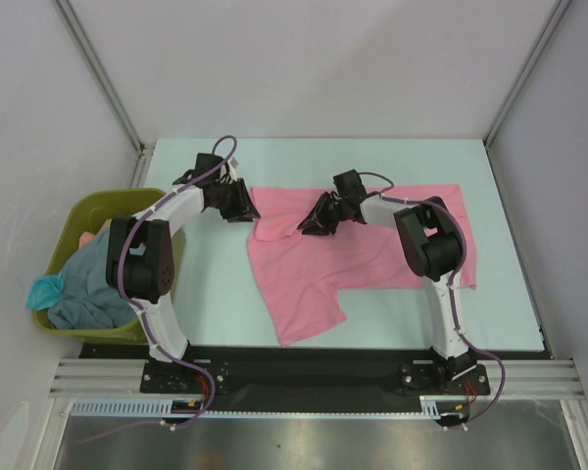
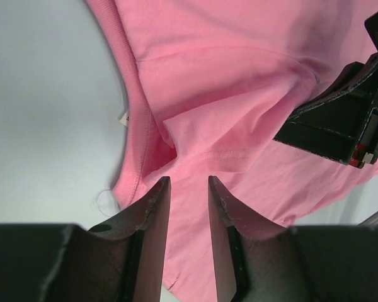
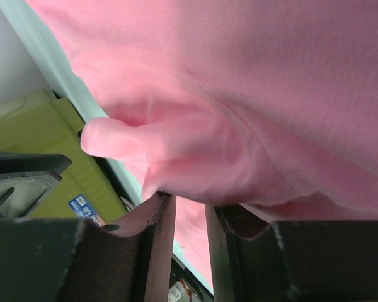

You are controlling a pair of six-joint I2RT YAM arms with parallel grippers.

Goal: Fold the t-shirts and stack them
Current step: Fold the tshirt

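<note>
A bubblegum pink t-shirt (image 1: 363,259) lies spread on the table, with its upper left part rumpled. My left gripper (image 1: 243,208) is at the shirt's upper left corner. In the left wrist view its jaws (image 2: 189,179) stand a little apart above the flat pink cloth (image 2: 239,82), gripping nothing. My right gripper (image 1: 309,223) is on the shirt, in from its upper edge. In the right wrist view its jaws (image 3: 190,200) are nearly closed, with a bunched fold of pink cloth (image 3: 176,145) at the tips. A grey-blue t-shirt (image 1: 83,284) and a teal one (image 1: 47,290) lie in the bin.
The olive-green bin (image 1: 88,211) stands at the table's left edge beside the left arm, and also shows in the right wrist view (image 3: 25,126). The right gripper's black body (image 2: 340,126) is close to the left gripper. Grey walls enclose the table.
</note>
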